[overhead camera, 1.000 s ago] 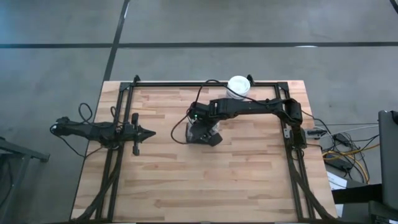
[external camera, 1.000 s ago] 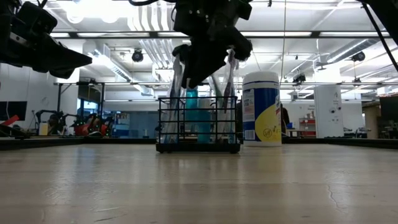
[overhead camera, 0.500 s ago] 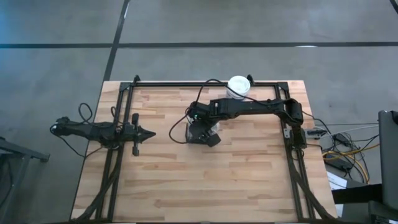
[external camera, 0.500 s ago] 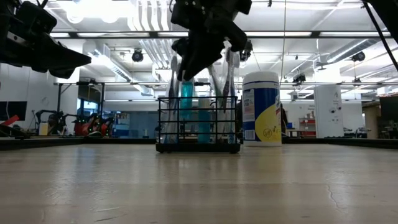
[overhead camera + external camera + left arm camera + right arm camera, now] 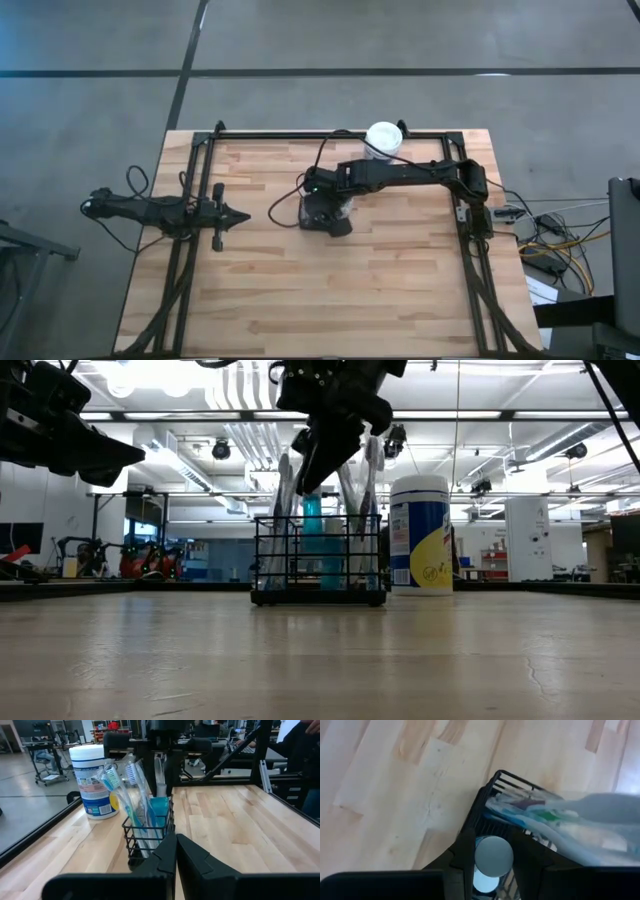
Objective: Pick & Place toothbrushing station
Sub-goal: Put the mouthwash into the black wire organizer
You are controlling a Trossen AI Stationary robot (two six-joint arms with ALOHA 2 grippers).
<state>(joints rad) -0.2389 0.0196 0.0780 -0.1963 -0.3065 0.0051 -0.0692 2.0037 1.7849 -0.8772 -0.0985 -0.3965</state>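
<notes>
The black mesh caddy (image 5: 320, 575) stands on its base near the table's middle, with several toothbrushes (image 5: 132, 785) and a blue tube (image 5: 312, 520) with a round grey cap standing in it. My right gripper (image 5: 492, 857) hangs over the caddy, pointing down, with a finger on each side of the tube's cap. It also shows in the high view (image 5: 325, 212). My left gripper (image 5: 175, 851) is shut and empty, level above the table's left part (image 5: 240, 212), pointing at the caddy. My right gripper has the blue tube's grey capped top (image 5: 492, 851) between its two fingers, coming from above and pointing down. The tube stands nearly upright, its lower part inside the caddy (image 5: 159, 812). Its foot is hidden by the mesh.
A white canister (image 5: 420, 535) with a yellow-blue label stands just behind the caddy near the far edge (image 5: 383, 138). A black frame rail (image 5: 190, 190) runs round the table's edges. Bare wood (image 5: 330, 290) lies toward the near edge.
My right gripper has turned and risen a little above the caddy. The blue tube between its fingers has moved with it, rising a little. The caddy has stayed where it was.
</notes>
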